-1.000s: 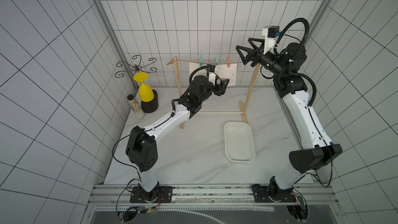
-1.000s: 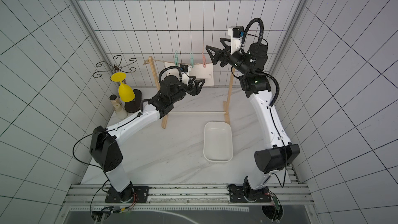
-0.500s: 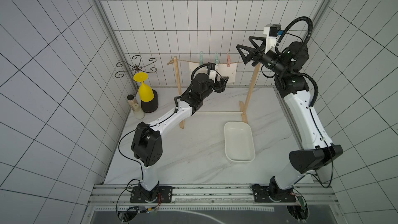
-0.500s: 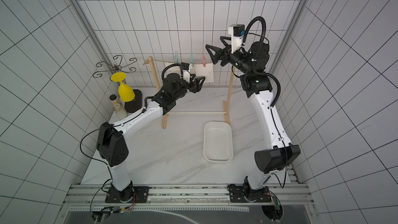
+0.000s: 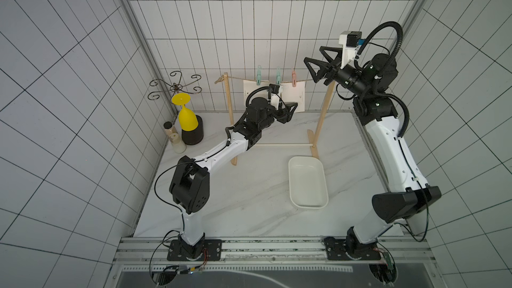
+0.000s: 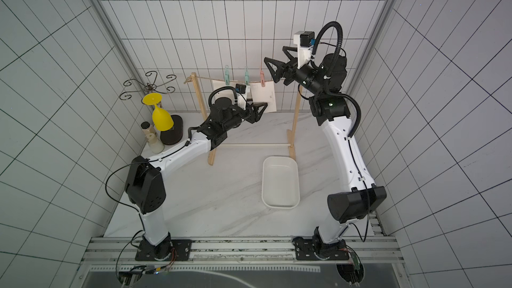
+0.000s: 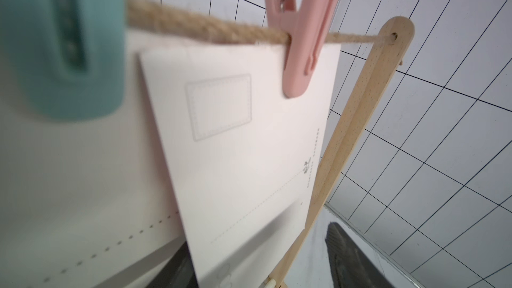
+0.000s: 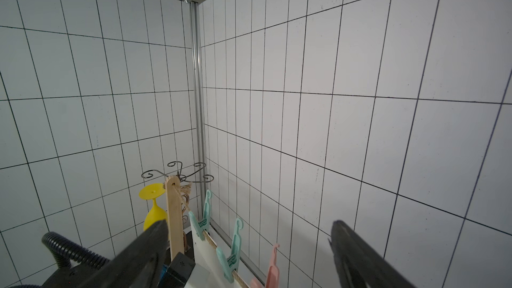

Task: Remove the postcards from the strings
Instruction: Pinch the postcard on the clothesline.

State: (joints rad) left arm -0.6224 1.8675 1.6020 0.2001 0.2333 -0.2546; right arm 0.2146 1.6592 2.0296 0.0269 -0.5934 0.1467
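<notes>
1. String (image 7: 207,30): thin tan twisted jute, taut and near level between two wooden posts (image 7: 357,123), run through a hole in the post top.
2. Postcards (image 5: 297,96): three cream rectangles hanging side by side below the string, top edges pegged, neighbours overlapping.
3. Card under the pink peg (image 7: 302,51): faint stamp box, dotted lines, small black marks.

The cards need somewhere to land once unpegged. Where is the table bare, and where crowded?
Bare: the marble between left arm and white tray, and the tray's inside. Crowded: the back corner with yellow glass and bottles.
</notes>
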